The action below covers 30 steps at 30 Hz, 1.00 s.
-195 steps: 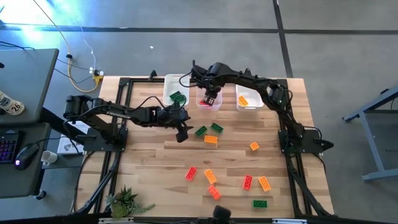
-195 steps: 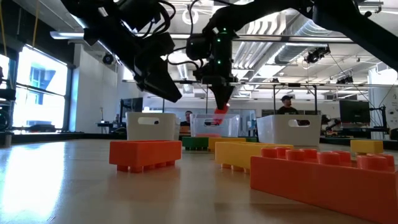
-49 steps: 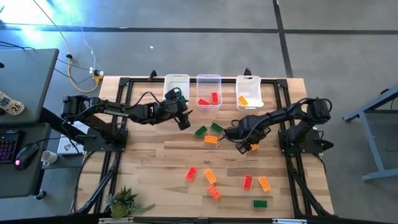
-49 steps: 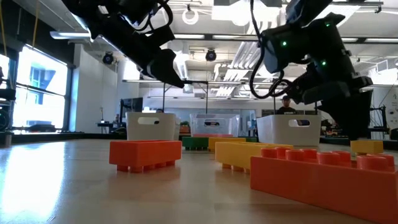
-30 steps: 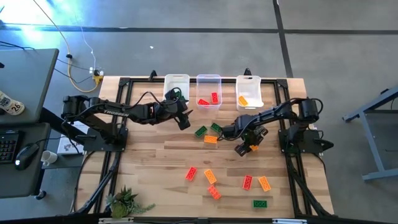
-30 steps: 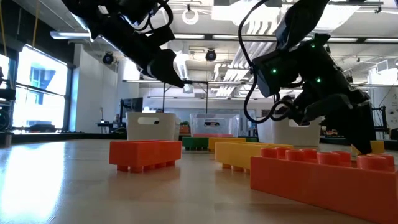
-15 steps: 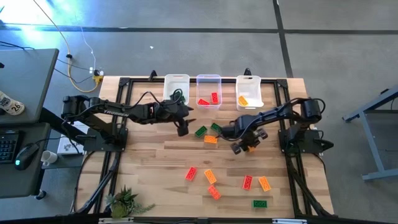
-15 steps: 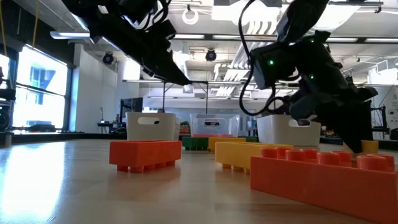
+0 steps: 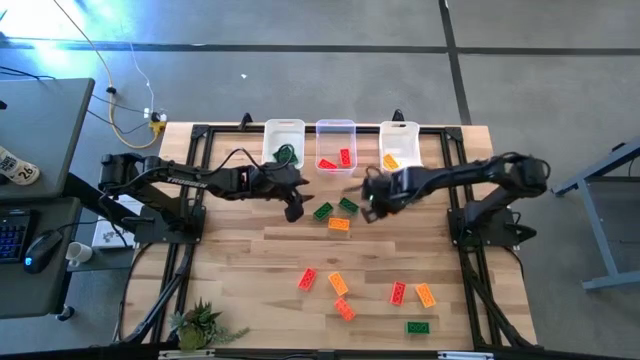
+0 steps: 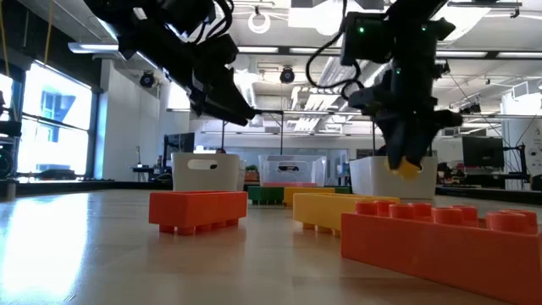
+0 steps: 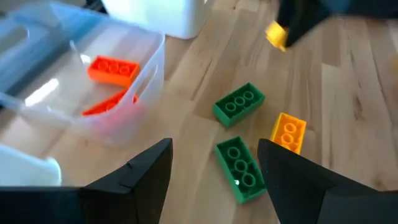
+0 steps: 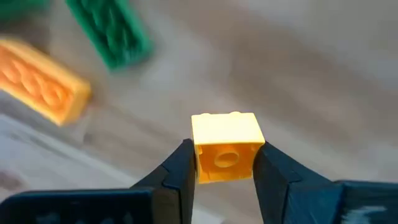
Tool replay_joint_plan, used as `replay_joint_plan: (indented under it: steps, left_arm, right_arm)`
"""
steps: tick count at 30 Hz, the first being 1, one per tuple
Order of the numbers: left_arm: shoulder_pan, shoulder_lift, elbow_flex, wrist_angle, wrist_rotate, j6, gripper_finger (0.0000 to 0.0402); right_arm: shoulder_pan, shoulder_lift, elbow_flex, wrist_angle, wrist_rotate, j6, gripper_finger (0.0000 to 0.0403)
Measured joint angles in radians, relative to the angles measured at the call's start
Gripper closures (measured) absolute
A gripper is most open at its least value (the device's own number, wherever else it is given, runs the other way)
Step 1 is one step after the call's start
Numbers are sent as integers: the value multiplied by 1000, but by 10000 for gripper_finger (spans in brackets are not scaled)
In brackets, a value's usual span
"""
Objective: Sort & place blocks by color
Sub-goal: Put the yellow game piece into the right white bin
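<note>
The right gripper (image 12: 225, 163) is closed on a small orange block (image 12: 226, 147), pinched between its two fingers and lifted clear of the table (image 9: 250, 270); in the high view it hangs just in front of the bins, between the middle bin (image 9: 336, 131) and the right bin (image 9: 401, 130). The left gripper (image 11: 211, 168) hovers with its fingers spread wide and nothing between them, to the left of two green blocks (image 11: 239, 104) and an orange one (image 11: 288, 131) that lie close together in front of the middle bin. That bin holds two red blocks (image 9: 344, 156); the right bin holds an orange block (image 9: 391, 161), and the left bin (image 9: 283, 130) has something green (image 9: 286, 152) in it, partly hidden by the left arm. More blocks lie scattered on the near half of the table: red (image 9: 308, 278), orange (image 9: 338, 283) and one green (image 9: 418, 327).
</note>
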Motion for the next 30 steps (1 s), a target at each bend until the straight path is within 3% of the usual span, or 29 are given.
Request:
replay_joint_plan:
  steps: [6,14,21,30]
  left_arm:
    - [0,0,0,-1,0,-156,179]
    - [-17,1,44,-64,21,-167,179]
    - [-39,1,185,-240,-15,-126,179]
    - [-68,19,200,-287,-33,-229,179]
  right_arm:
    - [-147,-127,0,66,66,-287,302]
    - [-288,-231,0,209,171,-604,302]
    - [-347,-216,1,237,375,-676,302]
    - [-431,-94,0,172,350,-669,302]
